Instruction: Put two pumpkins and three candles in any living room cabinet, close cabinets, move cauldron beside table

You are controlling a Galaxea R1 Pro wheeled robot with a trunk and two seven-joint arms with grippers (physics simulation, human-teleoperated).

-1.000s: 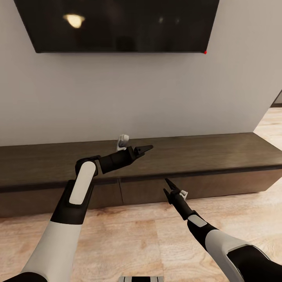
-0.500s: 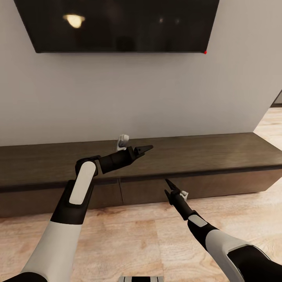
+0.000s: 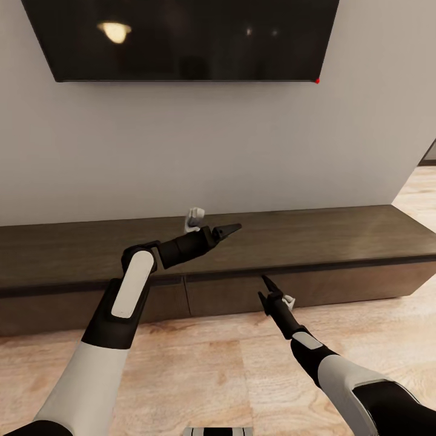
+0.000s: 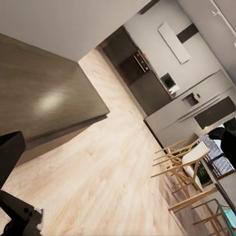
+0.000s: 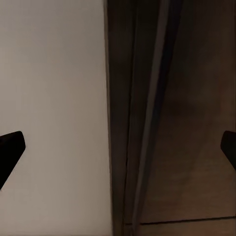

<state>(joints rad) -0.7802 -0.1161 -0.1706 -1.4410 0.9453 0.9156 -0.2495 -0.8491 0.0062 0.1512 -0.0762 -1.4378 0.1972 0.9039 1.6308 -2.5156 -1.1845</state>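
The cabinet [image 3: 339, 233], long, low and dark brown, runs along the wall. Its flat front panels [image 3: 236, 293] sit flush, with a seam between two of them. My left gripper [image 3: 229, 230] hovers over the cabinet's top, pointing right along it, with its fingers apart and nothing between them. My right gripper [image 3: 264, 287] is lower, in front of a panel just under the top's lip, pointing up at it. In the right wrist view its fingertips [image 5: 10, 150] stand wide apart, and the cabinet edge [image 5: 147, 123] lies between them.
A dark TV [image 3: 181, 36] hangs on the grey wall above the cabinet. Light wooden floor [image 3: 200, 375] lies between me and the cabinet. The left wrist view looks past the cabinet's end [image 4: 49, 103] to wooden chairs [image 4: 182, 167] and kitchen cupboards [image 4: 140, 69].
My left arm has shifted slightly up and to the right over the cabinet top. My right gripper has crept a little to the right and closer to the front panel.
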